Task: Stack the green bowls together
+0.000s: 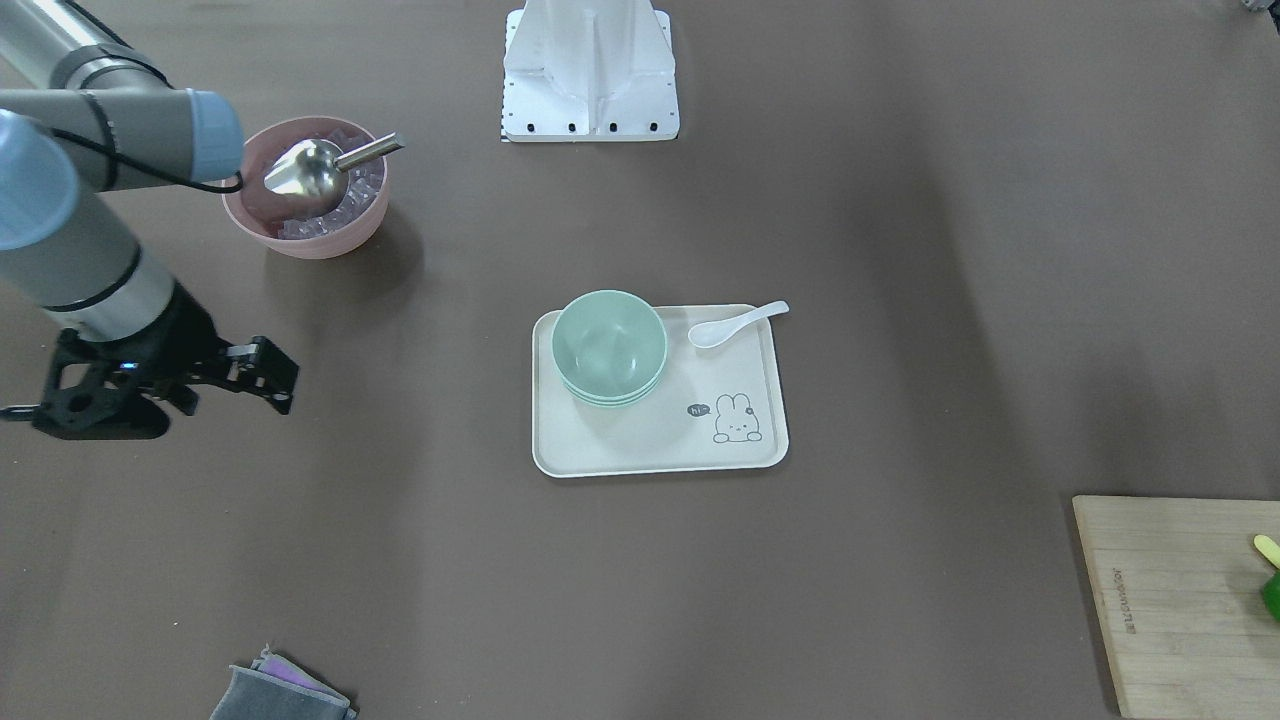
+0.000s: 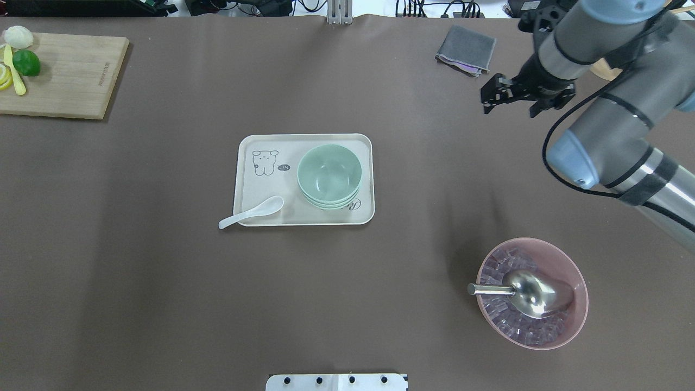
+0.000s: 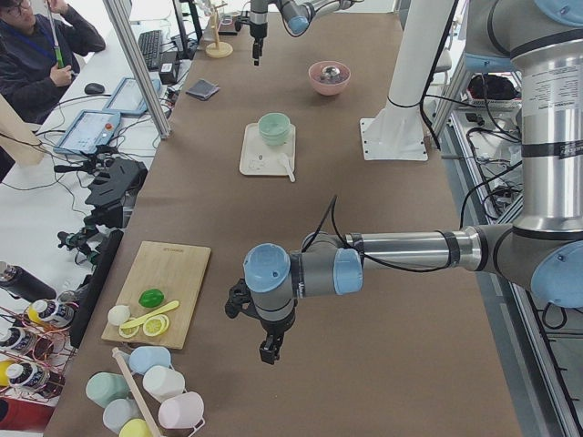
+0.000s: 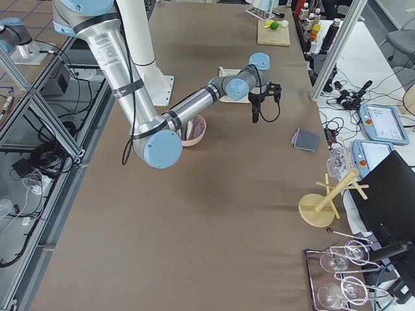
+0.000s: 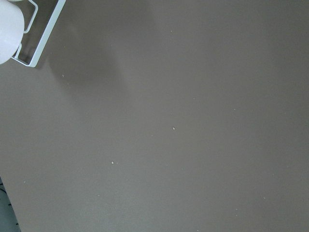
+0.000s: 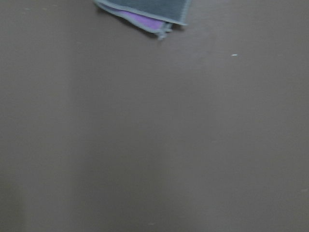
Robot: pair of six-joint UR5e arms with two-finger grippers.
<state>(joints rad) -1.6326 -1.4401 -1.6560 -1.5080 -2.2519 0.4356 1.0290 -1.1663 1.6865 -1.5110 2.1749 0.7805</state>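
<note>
The green bowls (image 1: 608, 345) sit nested in one stack on the cream tray (image 1: 650, 440), at its end toward the right arm. From above, the stack (image 2: 329, 174) shows three rims, with the top bowl empty. My right gripper (image 2: 515, 103) hangs open and empty over bare table, far off to the right of the tray and near a grey cloth (image 2: 466, 49); from the front it (image 1: 165, 395) is at the left edge. My left gripper (image 3: 269, 350) shows only in the left side view, pointing down over bare table, far from the tray; it is empty, but I cannot tell whether it is open.
A white spoon (image 2: 252, 212) lies across the tray's edge. A pink bowl (image 2: 575, 326) of ice cubes holds a metal scoop (image 2: 532, 293). A wooden cutting board (image 2: 70, 76) with a lime (image 2: 26, 62) is at the far left. Mugs (image 3: 146, 391) stand near the left arm.
</note>
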